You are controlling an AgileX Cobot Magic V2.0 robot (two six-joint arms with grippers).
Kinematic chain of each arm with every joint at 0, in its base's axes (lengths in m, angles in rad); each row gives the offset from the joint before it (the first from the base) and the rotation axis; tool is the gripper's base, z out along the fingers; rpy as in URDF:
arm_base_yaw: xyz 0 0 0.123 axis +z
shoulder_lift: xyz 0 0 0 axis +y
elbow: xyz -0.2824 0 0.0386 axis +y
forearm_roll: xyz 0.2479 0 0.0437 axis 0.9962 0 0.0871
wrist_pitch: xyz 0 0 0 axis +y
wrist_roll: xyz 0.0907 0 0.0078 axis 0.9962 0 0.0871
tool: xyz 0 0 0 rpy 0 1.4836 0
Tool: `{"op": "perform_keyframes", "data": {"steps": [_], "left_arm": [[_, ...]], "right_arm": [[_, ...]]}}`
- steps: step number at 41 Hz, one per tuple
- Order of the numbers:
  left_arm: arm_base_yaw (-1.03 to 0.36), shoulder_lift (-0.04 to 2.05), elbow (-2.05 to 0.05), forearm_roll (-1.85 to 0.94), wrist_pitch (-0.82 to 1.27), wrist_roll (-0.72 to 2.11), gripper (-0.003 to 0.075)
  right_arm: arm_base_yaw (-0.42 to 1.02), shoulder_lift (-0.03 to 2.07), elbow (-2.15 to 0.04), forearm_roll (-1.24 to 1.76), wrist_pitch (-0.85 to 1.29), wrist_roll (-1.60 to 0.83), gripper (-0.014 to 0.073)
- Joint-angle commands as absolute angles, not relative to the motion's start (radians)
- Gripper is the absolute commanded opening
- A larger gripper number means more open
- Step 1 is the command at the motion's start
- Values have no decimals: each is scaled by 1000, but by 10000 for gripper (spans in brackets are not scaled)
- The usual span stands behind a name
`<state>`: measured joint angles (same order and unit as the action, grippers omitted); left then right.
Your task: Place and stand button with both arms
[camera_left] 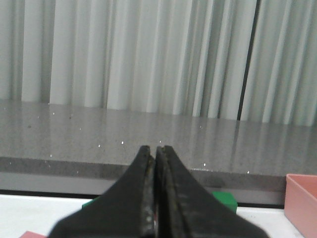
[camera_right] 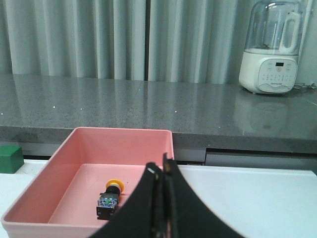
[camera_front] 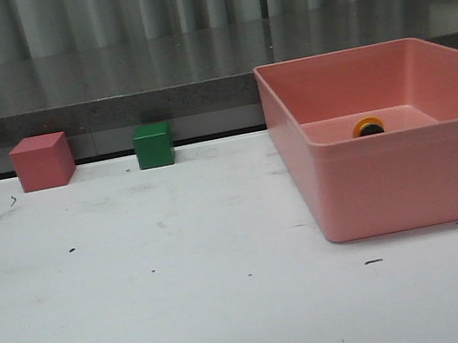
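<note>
Only the wrist views show any of the robot. The left matte black two-finger hand (camera_left: pixel 156 151) is a broad dark wedge narrowing to two slim, rounded tips, with worn, greyish scuffing along the inner edges of the fingers (camera_left: pixel 171 198). The right matte black two-finger hand (camera_right: pixel 164 163) has the same curved wedge shape, with a small pale chip near one tip.

Left gripper (camera_left: pixel 155 191): jaws pressed together, nothing between them, pointing toward the bench's far edge. Right gripper (camera_right: pixel 164 198): jaws likewise closed flat, empty, aimed at the far edge. Neither arm shows in the front view.
</note>
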<state>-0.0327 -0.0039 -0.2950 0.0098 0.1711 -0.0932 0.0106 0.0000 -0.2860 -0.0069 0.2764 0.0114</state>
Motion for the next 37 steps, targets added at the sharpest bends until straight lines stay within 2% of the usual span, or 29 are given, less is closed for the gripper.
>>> {"op": "perform_keyframes", "data": {"steps": [1,12,21,37], "left_arm": [[-37,24,-446,0,227,-102,-20],[-37,239,-692,0,499,-102,-20],[-37,356,-702,5,508,-102,-20],[-37,432,-702,0,503,-102,-20]], "right_arm": [[4,66,-413,-13,299,6,-118],[4,273,-631,-13,511,6,-118],[4,373,-642,-12,586,6,-118],[4,391,-642,-11,577,6,-118]]}}
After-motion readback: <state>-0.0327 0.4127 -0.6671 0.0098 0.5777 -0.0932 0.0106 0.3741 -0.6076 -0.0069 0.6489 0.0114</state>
